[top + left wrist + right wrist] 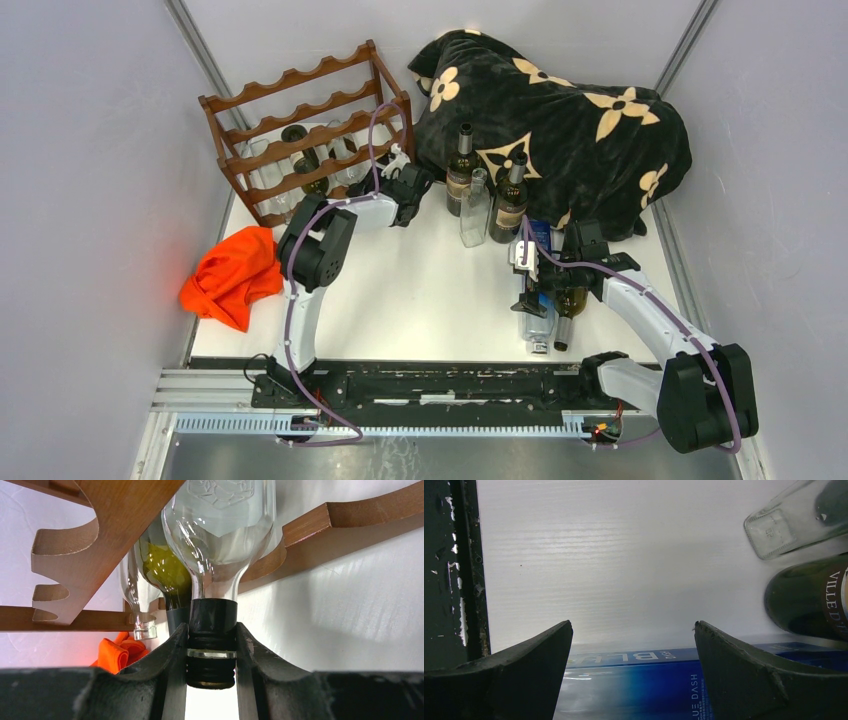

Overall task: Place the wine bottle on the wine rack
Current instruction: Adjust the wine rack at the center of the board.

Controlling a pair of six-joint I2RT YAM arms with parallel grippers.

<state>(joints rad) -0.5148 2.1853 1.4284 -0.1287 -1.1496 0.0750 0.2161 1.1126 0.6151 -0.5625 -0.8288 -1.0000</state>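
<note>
Gripping the black-capped neck of a clear wine bottle (220,525), the left gripper (211,628) has its jaws partly closed, one finger on each side of the cap. The bottle's shoulder and body run away from the fingers into the wine rack (115,510), lying between its wavy wooden rails. Right beside it in the rack lies a green bottle (162,567), and past that a second clear bottle (137,615), both with their necks pointing toward the gripper. An orange cloth (117,652) shows low down behind the rails.

From above, the left arm rises from its base, folds at a high elbow and stretches toward the right end of the rack (300,75), where the left gripper (395,172) meets the lower rows — the held bottle sits there, straight ahead of the fingers.

The right gripper (634,630) stands wide open and holds nothing. Just under its fingers lies a blue-labelled bottle (634,685) on the white table (624,555), with a dark bottle (809,600) and a clear glass bottle (784,525) off to one side. The right arm leans in from its base at the near right corner, wrist tipped down over the lying bottles (545,310).

Three bottles (476,205) stand upright mid-table, in front of a black flowered blanket (560,110).
</note>
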